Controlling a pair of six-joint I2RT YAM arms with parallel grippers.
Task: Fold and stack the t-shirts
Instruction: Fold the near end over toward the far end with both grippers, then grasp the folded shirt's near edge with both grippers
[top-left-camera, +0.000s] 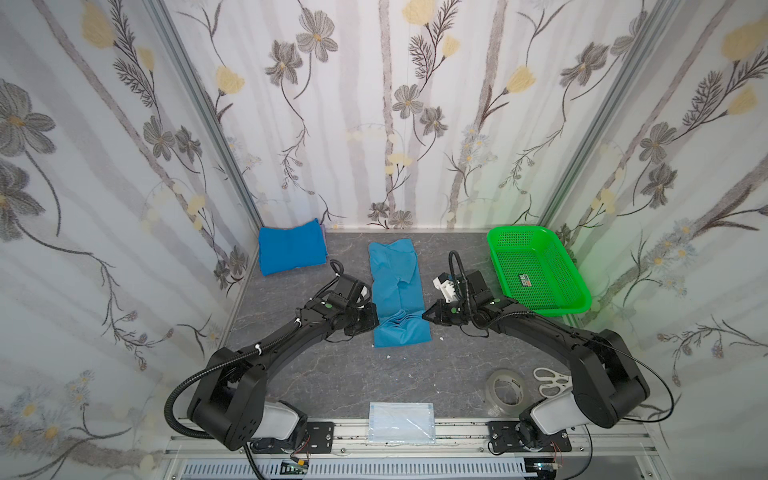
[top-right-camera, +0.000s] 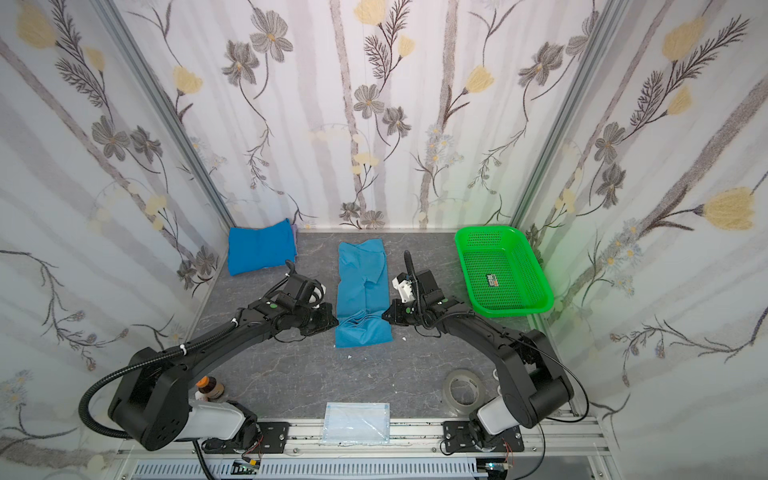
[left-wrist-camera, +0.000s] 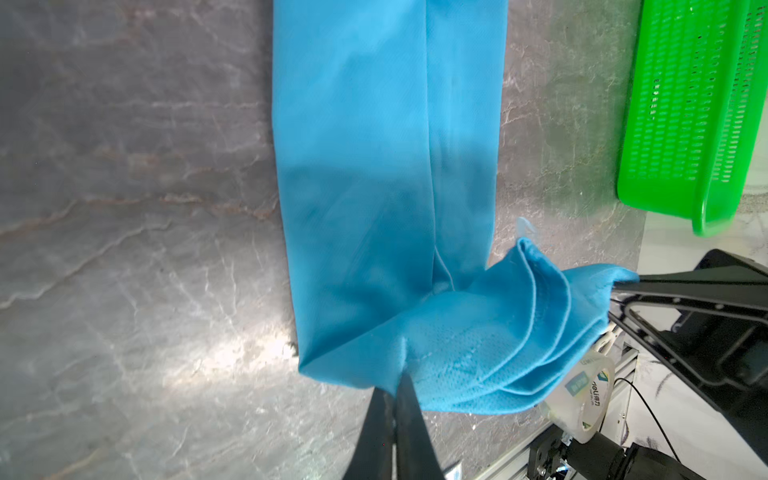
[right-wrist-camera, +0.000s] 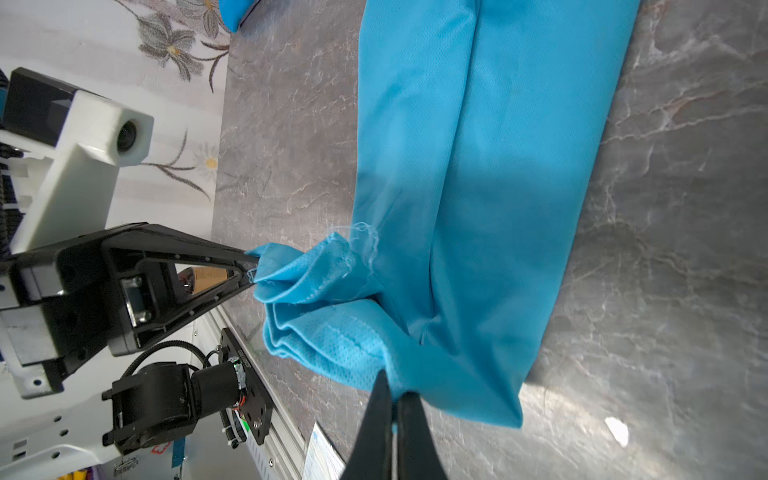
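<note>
Left wrist view shows the left claw (left-wrist-camera: 401, 376) pinched shut on one edge of the lighter teal t-shirt (left-wrist-camera: 374, 166). The right wrist view shows the right claw (right-wrist-camera: 392, 392) closed on the opposite edge. The shirt lies as a long narrow strip down the middle of the grey marbled desk (top-left-camera: 332, 374), with its sides folded inward. Its near end is bunched into layered ridges between the two claws. The deeper royal blue t-shirt (top-left-camera: 291, 251) sits folded in the far left corner, well apart. A green basket (top-left-camera: 528, 257) stands far right. A tape roll (top-left-camera: 494, 401), scissors (top-left-camera: 550, 387) and a mask packet (top-left-camera: 401, 422) lie near the front edge.
</note>
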